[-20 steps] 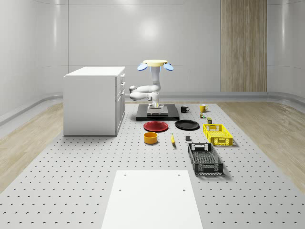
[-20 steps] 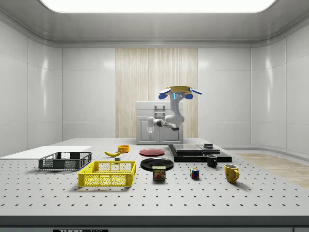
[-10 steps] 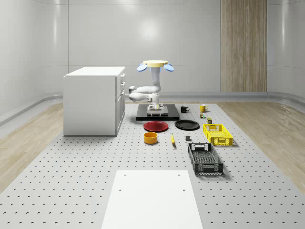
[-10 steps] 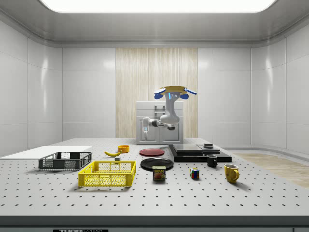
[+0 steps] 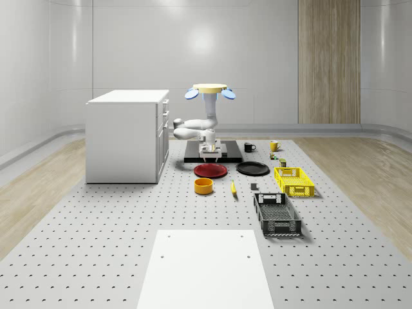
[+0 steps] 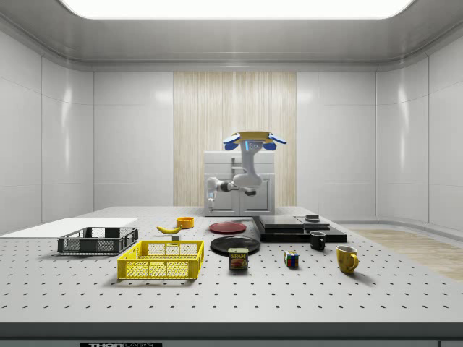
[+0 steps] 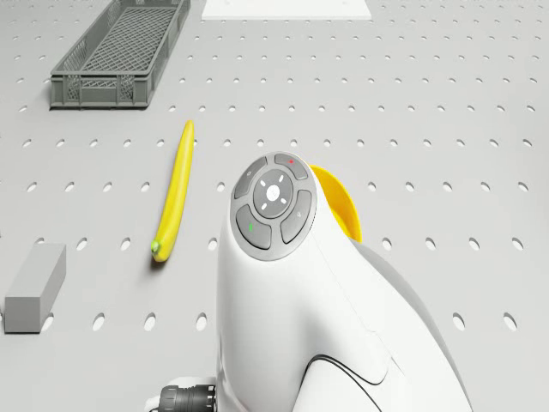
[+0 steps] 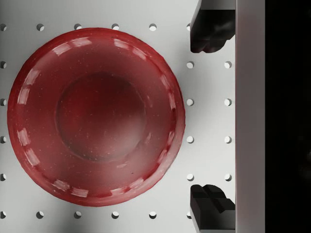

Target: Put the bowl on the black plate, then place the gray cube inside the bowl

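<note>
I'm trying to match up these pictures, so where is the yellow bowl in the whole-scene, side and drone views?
Whole-scene view: the bowl sits in front of the red plate, at the banana's left.
Side view: the bowl is just right of the banana, farther back.
Drone view: the bowl's rim peeks out from behind the white arm.
Shared landmark: the banana.

Pale grey panelled walls with one wood-slat panel (image 5: 327,61) at the back. Wood floor (image 5: 35,187) around a grey perforated counter (image 5: 96,244). White cabinet (image 5: 127,135) on it, ceiling light (image 6: 231,7) overhead.
</note>
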Robot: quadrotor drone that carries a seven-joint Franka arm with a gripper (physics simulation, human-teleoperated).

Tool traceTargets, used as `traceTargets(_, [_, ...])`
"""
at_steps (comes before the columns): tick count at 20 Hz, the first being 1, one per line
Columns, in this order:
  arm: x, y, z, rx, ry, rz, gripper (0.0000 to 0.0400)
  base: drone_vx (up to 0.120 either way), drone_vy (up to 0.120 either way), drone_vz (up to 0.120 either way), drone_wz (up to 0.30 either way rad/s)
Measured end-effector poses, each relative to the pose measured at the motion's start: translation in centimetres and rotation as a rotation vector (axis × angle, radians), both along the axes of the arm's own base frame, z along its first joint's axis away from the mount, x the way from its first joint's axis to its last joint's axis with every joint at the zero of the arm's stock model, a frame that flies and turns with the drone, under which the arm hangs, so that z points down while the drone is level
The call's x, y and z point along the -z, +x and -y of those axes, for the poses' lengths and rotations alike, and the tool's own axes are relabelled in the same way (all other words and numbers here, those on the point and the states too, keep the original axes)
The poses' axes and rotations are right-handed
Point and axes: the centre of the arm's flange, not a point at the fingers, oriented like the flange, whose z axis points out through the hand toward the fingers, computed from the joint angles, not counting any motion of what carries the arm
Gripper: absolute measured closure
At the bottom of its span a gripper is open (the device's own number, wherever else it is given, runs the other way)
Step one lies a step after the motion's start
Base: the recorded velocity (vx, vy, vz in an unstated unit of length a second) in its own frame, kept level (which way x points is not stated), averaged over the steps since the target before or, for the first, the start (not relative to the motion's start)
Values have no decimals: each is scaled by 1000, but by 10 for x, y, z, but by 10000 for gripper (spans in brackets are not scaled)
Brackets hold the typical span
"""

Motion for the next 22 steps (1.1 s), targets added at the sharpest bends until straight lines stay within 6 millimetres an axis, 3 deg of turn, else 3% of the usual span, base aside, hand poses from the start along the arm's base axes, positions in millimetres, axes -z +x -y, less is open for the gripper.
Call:
traceTargets(17, [0, 0, 0, 0, 0, 0, 0, 120, 0, 0, 0])
traceTargets(22, [0, 0, 0, 0, 0, 0, 0, 120, 56, 0, 0])
